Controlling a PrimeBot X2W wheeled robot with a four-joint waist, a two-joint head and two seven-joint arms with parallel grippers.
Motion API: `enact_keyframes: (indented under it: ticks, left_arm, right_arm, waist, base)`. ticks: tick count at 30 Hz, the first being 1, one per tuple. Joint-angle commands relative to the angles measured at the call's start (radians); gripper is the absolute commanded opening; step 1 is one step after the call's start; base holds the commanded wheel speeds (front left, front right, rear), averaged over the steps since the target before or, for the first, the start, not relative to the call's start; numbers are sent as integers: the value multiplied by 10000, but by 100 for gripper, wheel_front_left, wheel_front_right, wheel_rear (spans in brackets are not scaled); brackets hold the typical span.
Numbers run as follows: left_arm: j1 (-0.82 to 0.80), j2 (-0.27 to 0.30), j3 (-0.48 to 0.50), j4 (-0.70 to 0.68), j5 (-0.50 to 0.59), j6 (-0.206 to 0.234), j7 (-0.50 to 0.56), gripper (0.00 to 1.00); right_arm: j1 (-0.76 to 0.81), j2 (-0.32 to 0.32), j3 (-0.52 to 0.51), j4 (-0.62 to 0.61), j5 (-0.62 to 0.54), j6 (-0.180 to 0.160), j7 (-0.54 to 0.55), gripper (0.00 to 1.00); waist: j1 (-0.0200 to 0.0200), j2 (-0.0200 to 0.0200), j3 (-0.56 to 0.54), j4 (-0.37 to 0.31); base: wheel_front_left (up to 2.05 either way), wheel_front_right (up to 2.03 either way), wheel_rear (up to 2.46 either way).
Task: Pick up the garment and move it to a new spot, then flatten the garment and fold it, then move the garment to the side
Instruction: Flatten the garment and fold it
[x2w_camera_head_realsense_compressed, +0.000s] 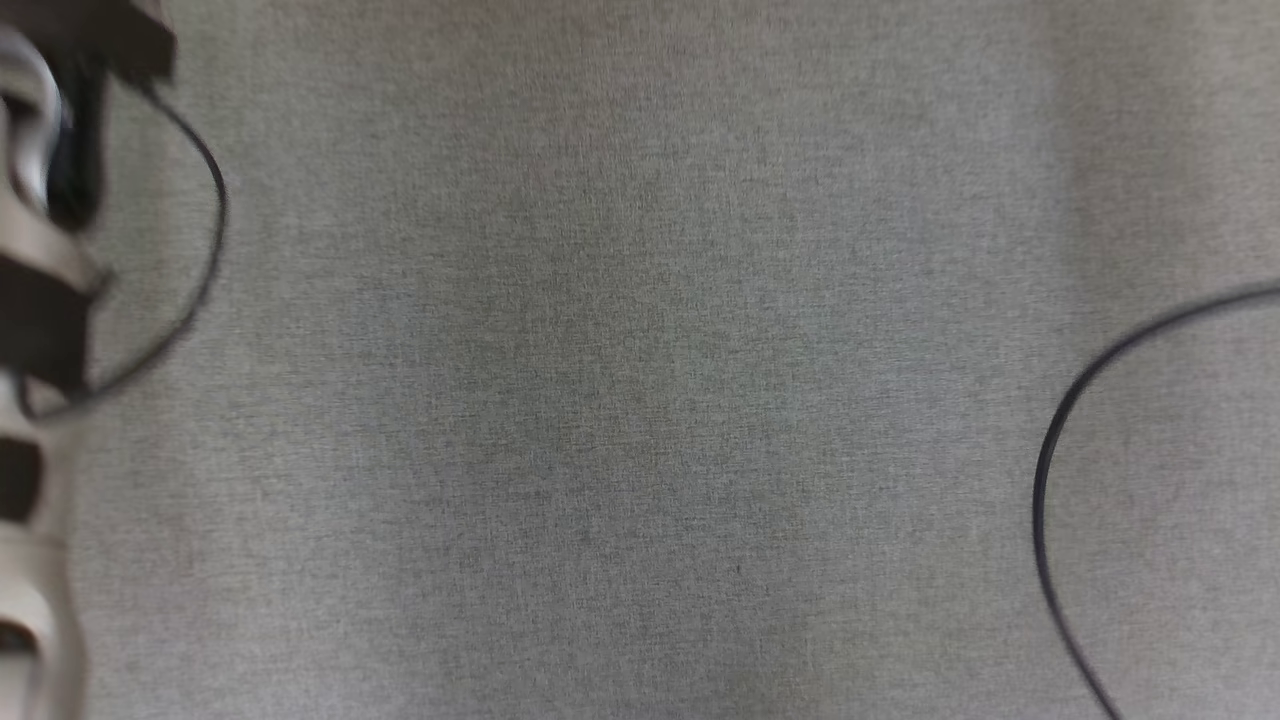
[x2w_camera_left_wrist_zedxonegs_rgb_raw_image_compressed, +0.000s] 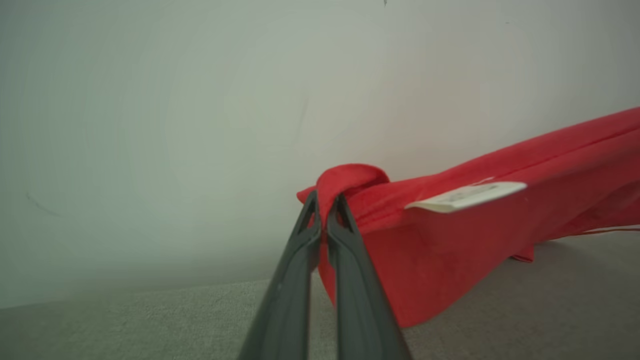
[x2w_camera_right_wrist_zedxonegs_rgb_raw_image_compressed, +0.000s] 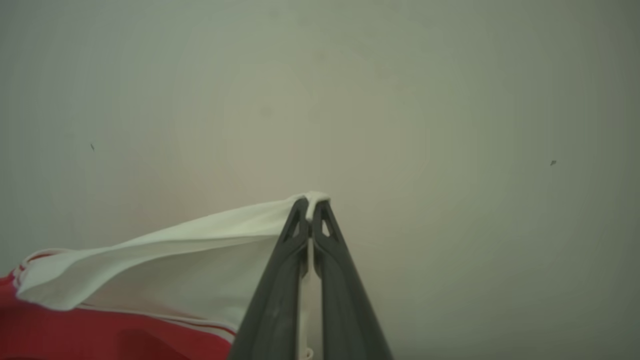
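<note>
Left wrist view, and the left gripper (x2w_camera_left_wrist_zedxonegs_rgb_raw_image_compressed: 325, 210) is pinched right down on a rolled fold of the red garment (x2w_camera_left_wrist_zedxonegs_rgb_raw_image_compressed: 450, 250). The two dark fingers are together at the tips, with cloth bulging out above them. The fabric runs taut away to the right, a white label (x2w_camera_left_wrist_zedxonegs_rgb_raw_image_compressed: 465, 196) standing off its upper edge. Its lower corner hangs close over the grey surface (x2w_camera_left_wrist_zedxonegs_rgb_raw_image_compressed: 125, 325); whether it touches is not clear.

Over to the right wrist view: the right gripper (x2w_camera_right_wrist_zedxonegs_rgb_raw_image_compressed: 311, 212) is just as tight, clamped on a white panel (x2w_camera_right_wrist_zedxonegs_rgb_raw_image_compressed: 175, 255) of the same garment, with red showing below it at the lower left. So it is a two-handed hold, the garment slung between the arms in front of a pale wall (x2w_camera_right_wrist_zedxonegs_rgb_raw_image_compressed: 450, 100).

The head view looks down on grey cloth, blurred, a dark cable (x2w_camera_head_realsense_compressed: 1045, 480) looping at the right and the left arm (x2w_camera_head_realsense_compressed: 30, 300) at the edge.

This looks like the first step, the lift and carry to a new spot. The next move probably calls for both arms to travel together, keeping the span stretched, then lower the hem first so the garment lays out flat rather than bunching.
</note>
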Motion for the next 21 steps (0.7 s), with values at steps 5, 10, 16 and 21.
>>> enact_keyframes:
  ticks: [5, 10, 16, 21]
  left_arm:
    - [2558, -496, 1313, -949, -163, -13, -14, 0]
    - [4549, -1275, 2225, -1478, -151, -189, -14, 0]
    - [6174, -1793, 2936, -1571, 108, -308, -14, 0]
    - [7065, -1974, 3179, -1426, 257, -341, -14, 0]
  right_arm:
    - [2727, -69, -252, -1134, 585, -14, -53, 0]
    - [4866, -23, -210, -1597, 673, -14, -50, 0]
    - [6771, 101, -82, -1796, 1100, -14, -52, 0]
    - [7882, 267, 24, -1899, 1502, -14, -52, 0]
  waist:
    - [-1, -2, -825, 169]
    - [-1, -2, -1687, 252]
    - [-1, -2, -2612, 215]
    - [-1, -2, -3233, 163]
  base:
    - [0, 0, 0]
    - [0, 0, 0]
    - [0, 0, 0]
    - [0, 0, 0]
